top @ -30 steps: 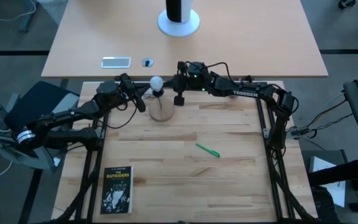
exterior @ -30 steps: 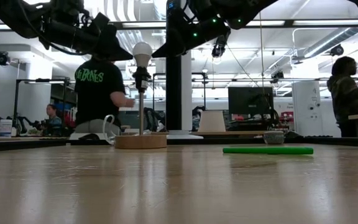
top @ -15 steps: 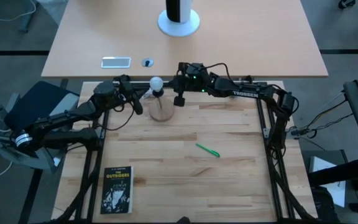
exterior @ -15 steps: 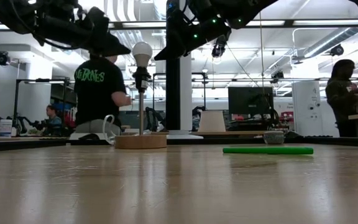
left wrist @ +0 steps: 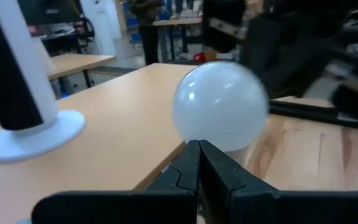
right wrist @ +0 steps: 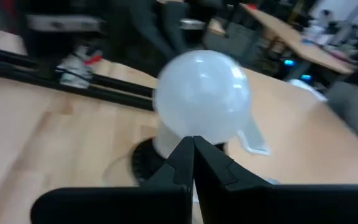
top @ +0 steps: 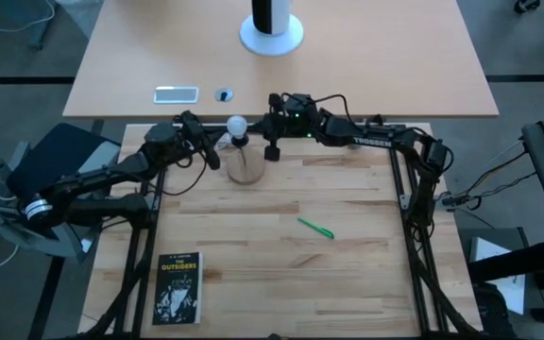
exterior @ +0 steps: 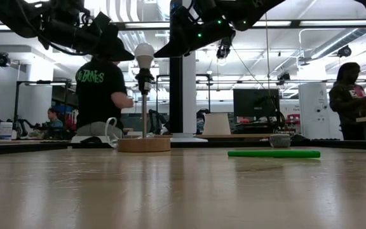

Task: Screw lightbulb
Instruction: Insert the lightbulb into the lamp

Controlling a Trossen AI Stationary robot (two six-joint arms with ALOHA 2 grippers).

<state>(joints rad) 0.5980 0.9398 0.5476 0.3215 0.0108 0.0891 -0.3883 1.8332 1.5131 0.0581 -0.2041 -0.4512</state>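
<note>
The white frosted lightbulb (top: 238,124) (exterior: 145,53) stands upright in a black socket (exterior: 144,79) on a thin post. The post rises from a round wooden base (top: 245,168) near the table's far edge. My left gripper (top: 221,139) (left wrist: 199,146) is shut, level, and points at the globe from the table's left. My right gripper (top: 256,130) (right wrist: 193,142) is also shut and points at the globe from the right. Both fingertip pairs sit close against the globe's lower half (left wrist: 219,106) (right wrist: 202,96). My left gripper has its shut fingertips right at the globe's lower left side (left wrist: 194,134); whether they touch it I cannot tell. My right gripper has its shut fingertips right at the globe's lower right side (right wrist: 194,130); whether they touch it I cannot tell.
A green pen (top: 315,228) (exterior: 273,153) lies right of the table's middle. A dark book (top: 178,288) lies at the near left. On the desk beyond the table stand a white round-based stand (top: 272,36) and a flat pale device (top: 176,93). People show in the room behind (exterior: 100,89).
</note>
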